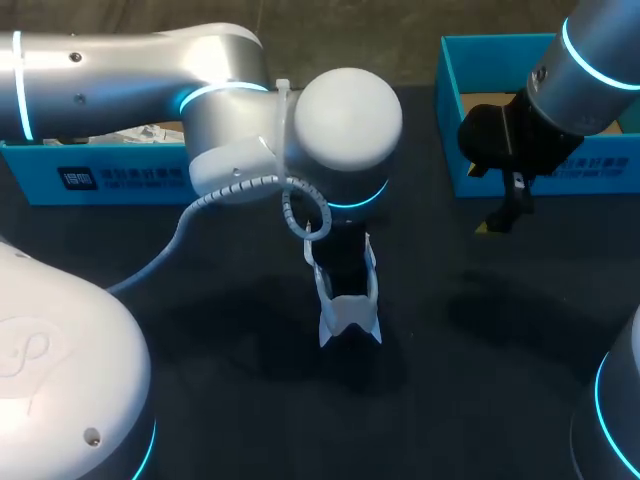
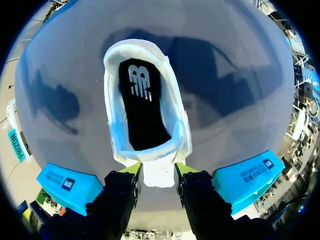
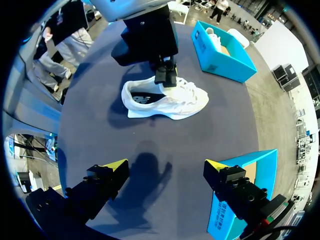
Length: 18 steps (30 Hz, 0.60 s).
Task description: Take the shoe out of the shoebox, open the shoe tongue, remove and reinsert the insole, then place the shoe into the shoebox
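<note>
A white shoe (image 1: 348, 310) lies on the dark table near the middle, mostly hidden under my left arm in the head view. In the left wrist view its black insole (image 2: 143, 112) lies flat inside the opening. My left gripper (image 2: 158, 170) is shut on the white shoe tongue (image 2: 159, 176), pinched between its two yellow tips. From the right wrist view the shoe (image 3: 167, 97) rests on its sole with the left gripper (image 3: 165, 76) above its throat. My right gripper (image 3: 165, 167) hangs open and empty, well away from the shoe, near the right shoebox (image 1: 455, 120).
A second blue box (image 1: 110, 175) with white paper in it stands at the back left. In the right wrist view the right box's wall (image 3: 252, 172) is close beside one finger. Bare dark table lies between the shoe and my right gripper.
</note>
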### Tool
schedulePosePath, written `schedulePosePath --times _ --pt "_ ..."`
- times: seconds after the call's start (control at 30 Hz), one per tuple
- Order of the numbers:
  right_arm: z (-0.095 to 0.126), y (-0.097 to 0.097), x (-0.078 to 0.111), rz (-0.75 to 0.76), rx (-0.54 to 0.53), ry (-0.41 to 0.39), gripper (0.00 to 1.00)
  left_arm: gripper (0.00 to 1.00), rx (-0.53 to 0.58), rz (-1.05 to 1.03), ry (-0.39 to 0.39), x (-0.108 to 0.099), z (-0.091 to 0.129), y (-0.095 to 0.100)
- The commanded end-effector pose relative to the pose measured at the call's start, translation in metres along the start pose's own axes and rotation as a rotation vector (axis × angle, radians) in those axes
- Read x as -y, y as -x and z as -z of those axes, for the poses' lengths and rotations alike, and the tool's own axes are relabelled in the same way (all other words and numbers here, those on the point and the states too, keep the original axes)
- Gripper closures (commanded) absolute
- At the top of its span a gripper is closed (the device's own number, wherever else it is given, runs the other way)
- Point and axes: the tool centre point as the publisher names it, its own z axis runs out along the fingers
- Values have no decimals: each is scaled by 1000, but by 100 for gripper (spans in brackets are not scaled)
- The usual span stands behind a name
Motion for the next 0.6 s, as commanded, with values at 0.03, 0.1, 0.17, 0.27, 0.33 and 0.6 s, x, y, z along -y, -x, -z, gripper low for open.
schedulePosePath --times 0.03,0.1,0.17,0.27,0.33,0.6 --pt "-1 0 -1 -1 1 -2 0 61 -8 -15 -11 6 -6 5" --pt "-1 0 -1 -1 1 -2 0 59 -8 -19 -13 10 -7 6" --pt "-1 0 -1 -1 1 -2 0 59 -10 -28 -16 15 -7 7" --pt "-1 0 -1 -1 1 -2 0 59 -7 -24 -17 20 -7 7" --pt "-1 0 -1 -1 1 -2 0 59 -7 -10 -14 22 -10 8" --pt "-1 0 -1 -1 1 -2 0 60 5 14 7 12 -2 8"
